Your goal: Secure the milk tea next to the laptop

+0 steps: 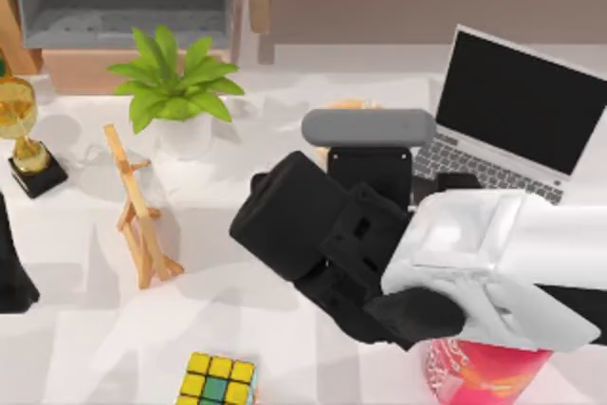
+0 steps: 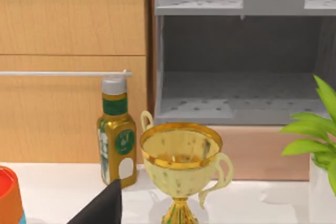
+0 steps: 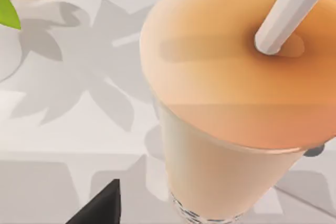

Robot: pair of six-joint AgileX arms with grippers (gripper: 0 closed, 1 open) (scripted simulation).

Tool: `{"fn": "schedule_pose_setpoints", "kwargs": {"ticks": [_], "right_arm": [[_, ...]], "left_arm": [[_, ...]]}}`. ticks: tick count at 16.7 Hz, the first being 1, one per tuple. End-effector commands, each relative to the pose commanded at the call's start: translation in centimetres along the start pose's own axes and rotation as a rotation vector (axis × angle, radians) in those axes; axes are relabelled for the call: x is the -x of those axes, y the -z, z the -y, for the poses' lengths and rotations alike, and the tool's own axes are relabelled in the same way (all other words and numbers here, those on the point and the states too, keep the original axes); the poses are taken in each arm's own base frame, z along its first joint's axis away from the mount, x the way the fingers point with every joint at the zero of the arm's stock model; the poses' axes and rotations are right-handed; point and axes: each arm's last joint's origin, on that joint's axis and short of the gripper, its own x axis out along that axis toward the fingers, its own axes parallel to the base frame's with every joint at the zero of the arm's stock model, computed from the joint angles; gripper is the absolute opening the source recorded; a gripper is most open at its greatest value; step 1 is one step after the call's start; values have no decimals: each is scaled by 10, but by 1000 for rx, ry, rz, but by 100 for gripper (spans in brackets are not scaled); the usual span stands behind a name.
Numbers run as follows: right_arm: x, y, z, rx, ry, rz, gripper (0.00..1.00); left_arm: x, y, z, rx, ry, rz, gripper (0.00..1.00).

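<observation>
The top view looks down on the table point(image 1: 85, 329) from above. The left wrist view faces level toward the trophy point(image 2: 181, 166), also at the top view's left edge. The right wrist view sits very close, probably just above the milk tea point(image 3: 231, 103).

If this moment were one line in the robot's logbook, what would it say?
right hand: over milk tea, grip unclear | laptop: open, table's right | left arm: parked at table's left

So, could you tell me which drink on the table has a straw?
The milk tea, the orange-lidded cup beneath the right gripper; the green-labelled bottle and the pink container show no straw.
</observation>
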Motion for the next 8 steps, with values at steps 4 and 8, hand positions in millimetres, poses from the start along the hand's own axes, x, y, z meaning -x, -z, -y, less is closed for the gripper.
{"fn": "schedule_pose_setpoints", "kwargs": {"ticks": [4, 8], "right_arm": [[-10, -1, -1, -1, 0, 0, 100], [-47, 0, -4, -1, -1, 1, 100]], "left_arm": [[0, 0, 0, 0, 0, 0, 100], [0, 0, 0, 0, 0, 0, 100]]}}
